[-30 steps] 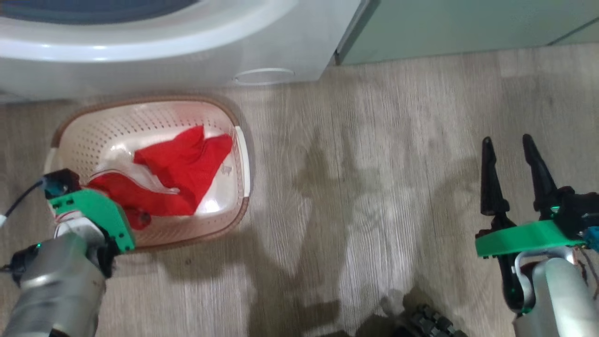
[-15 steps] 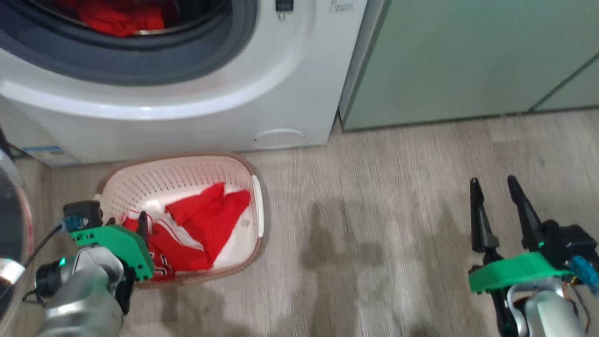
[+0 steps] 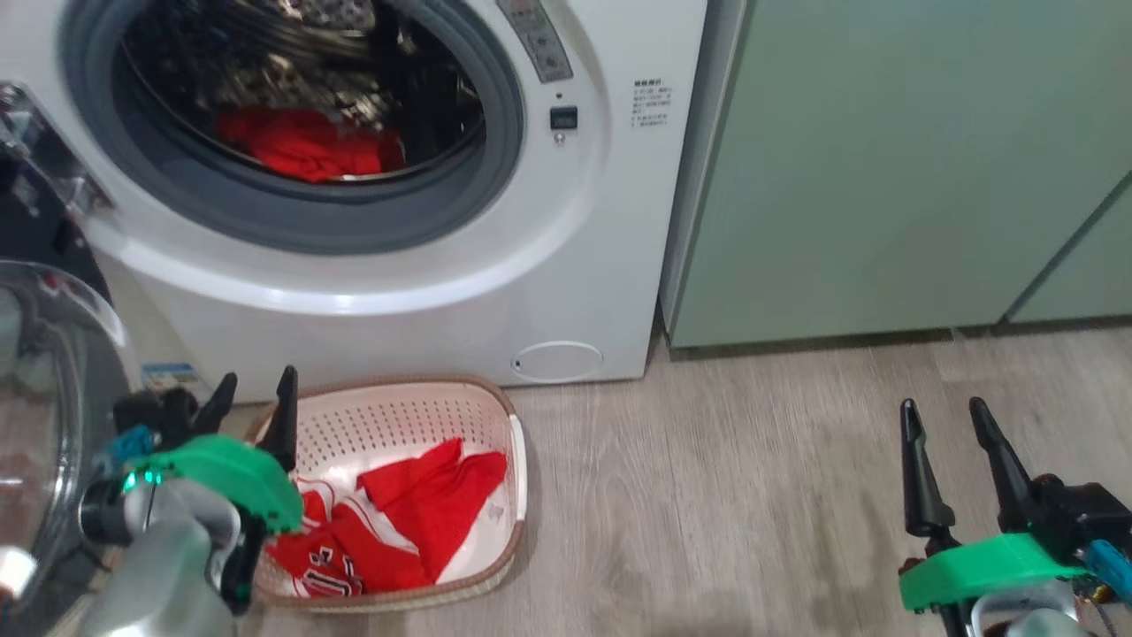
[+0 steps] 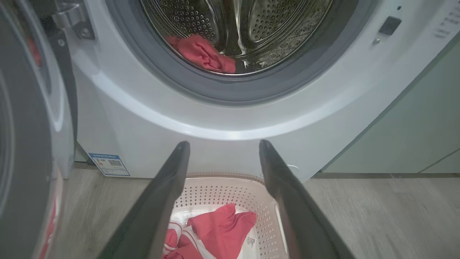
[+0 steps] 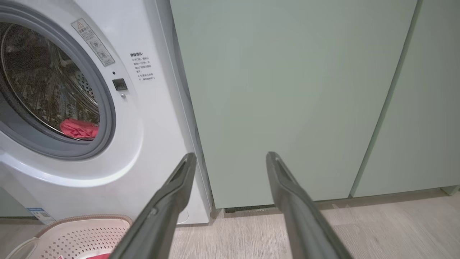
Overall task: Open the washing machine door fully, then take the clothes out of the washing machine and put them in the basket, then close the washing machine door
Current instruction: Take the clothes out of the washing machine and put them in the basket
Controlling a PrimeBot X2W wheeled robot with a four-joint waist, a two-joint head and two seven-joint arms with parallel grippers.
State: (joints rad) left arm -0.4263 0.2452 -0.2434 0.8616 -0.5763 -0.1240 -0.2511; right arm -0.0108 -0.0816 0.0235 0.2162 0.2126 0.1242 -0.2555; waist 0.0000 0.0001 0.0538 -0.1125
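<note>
- Door [image 3: 40, 372]: swung wide open at the left side of the washing machine [image 3: 531, 265]. Its clear bulging window faces out and its hinge end stays at the machine's left edge.
- Left hand [image 3: 257, 379]: raised in front of the machine's lower left corner, below the round opening. Fingers are spread wide with nothing between them. In the left wrist view the left hand [image 4: 223, 144] points at the machine's white front panel, under the grey gasket [image 4: 201, 90].
- Blue label [image 4: 109, 164]: stuck low on the machine's front, at its left corner.
- Basket [image 3: 389, 398]: on the floor [image 3: 752, 495] just in front of the machine's base, under the opening.
- Red jerseys [image 3: 424, 504]: crumpled inside the basket, white trim and part of a printed number showing.
- Red garment [image 3: 301, 146]: one bundle at the bottom of the machine's steel drum [image 4: 201, 18], near the front lip.
- Round cover [image 3: 557, 361]: low on the machine's front, right of the basket.
- Green cabinets [image 3: 884, 177]: standing directly against the machine's right side.
- Right hand [image 3: 943, 409]: well to the right of the machine, above the floor before the cabinets. Fingers are parted wide and it is empty. In its own wrist view the right hand [image 5: 231, 156] faces the cabinet front.
</note>
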